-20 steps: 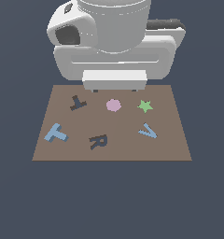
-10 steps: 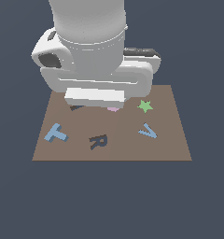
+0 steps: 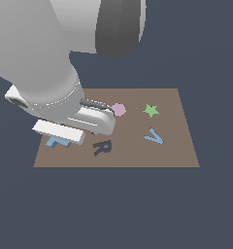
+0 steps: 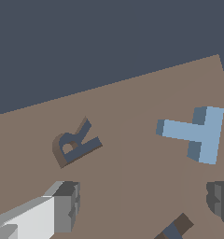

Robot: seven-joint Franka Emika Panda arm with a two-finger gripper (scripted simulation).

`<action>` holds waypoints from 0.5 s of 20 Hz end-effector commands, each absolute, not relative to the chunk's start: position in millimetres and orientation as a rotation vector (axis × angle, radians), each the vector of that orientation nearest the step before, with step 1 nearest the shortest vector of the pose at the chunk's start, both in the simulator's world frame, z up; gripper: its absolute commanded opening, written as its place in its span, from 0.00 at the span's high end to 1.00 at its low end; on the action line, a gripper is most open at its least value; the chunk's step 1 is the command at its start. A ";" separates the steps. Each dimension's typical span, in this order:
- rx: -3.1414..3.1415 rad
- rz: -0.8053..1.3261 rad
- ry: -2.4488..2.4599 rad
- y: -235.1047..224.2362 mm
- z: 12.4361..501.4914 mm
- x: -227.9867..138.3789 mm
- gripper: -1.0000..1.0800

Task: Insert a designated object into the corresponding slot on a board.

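blue T [image 4: 198,134] flat on board [image 4: 132,186] | R recess [image 4: 75,144] apart

Light-blue T block [image 4: 198,135] lies flat on the brown board [image 3: 176,146], near its corner. T-shaped slot is hidden behind the arm.

Light-blue T block [image 4: 198,134] (brown board [image 3: 176,146])

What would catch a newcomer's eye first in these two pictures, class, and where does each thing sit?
First, the huge white arm, which fills the exterior view's upper left and hangs over that end of the brown board, nearly covering the light-blue T block. Then the small shapes on the board: a dark R-shaped recess near the middle, with a pink piece, a green star and a light-blue V towards the right.
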State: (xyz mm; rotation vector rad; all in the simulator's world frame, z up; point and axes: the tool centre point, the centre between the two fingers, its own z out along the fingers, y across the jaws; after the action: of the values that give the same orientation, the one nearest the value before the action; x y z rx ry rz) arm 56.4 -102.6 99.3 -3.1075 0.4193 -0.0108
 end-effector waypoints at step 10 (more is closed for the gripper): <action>-3.075 -0.001 0.641 -166.7 53.9 70.6 0.04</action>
State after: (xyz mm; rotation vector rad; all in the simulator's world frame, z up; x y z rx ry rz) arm 69.2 -162.2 57.0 -3.0790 0.6245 -0.0002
